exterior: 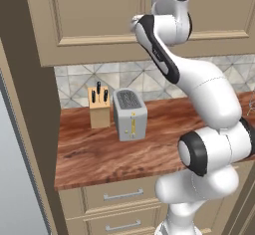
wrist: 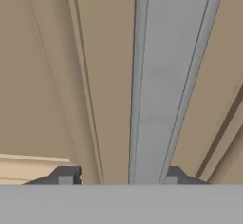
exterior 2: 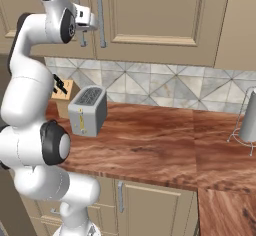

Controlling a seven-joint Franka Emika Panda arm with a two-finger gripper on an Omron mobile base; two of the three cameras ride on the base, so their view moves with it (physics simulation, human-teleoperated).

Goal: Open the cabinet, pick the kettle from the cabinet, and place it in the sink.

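Pincer fingertips flank cabinet handle up close.

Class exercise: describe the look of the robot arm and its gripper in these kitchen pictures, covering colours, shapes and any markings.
The arm is built of glossy white rounded segments joined by dark, nearly black ring-shaped joints, with a round dark cap on its topmost joint. The gripper ends in two small dark grey blocky finger tips. No cables or markings can be made out.

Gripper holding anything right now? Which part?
Nothing gripped yet. In the hand view the gripper straddles the cabinet door's silver handle, a fingertip either side with gaps showing, so not clamped.
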